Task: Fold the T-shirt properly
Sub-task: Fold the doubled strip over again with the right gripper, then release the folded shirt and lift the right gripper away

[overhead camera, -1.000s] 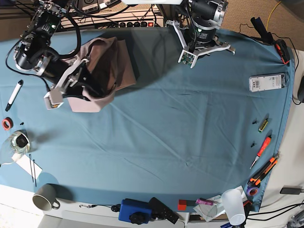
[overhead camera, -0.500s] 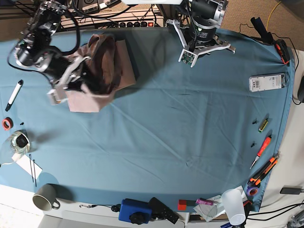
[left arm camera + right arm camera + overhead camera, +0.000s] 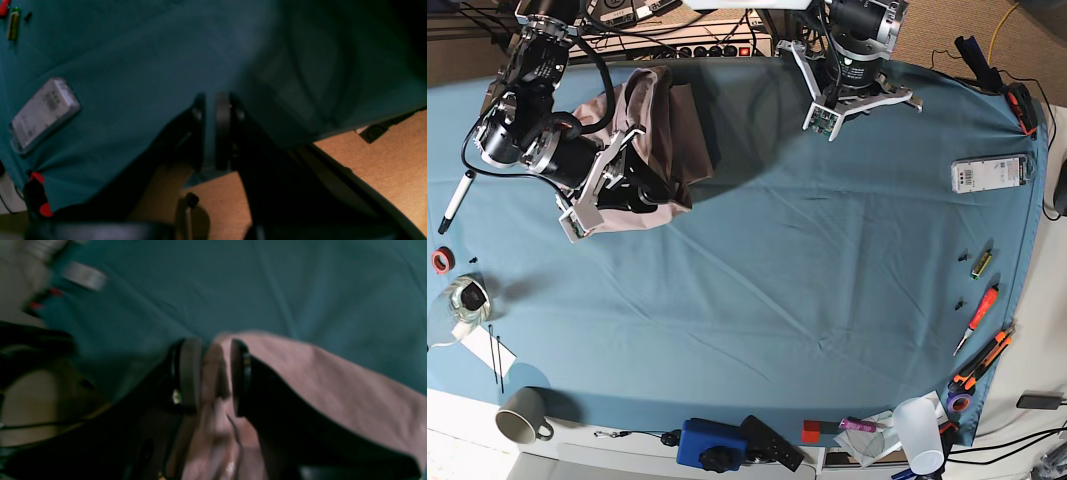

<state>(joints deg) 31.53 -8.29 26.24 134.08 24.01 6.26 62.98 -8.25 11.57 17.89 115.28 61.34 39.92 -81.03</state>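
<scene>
The pink T-shirt (image 3: 667,140) lies bunched up at about 10 o'clock on the bench (image 3: 827,280). The right claw (image 3: 215,373) is part open over a fold of the T-shirt. The left claw (image 3: 210,133) hangs at 12 o'clock, nearly closed, holding nothing.

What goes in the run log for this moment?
right claw: part open over T-shirt, bunched far-left | left claw: nearly closed, empty, above tablecloth far edge
</scene>
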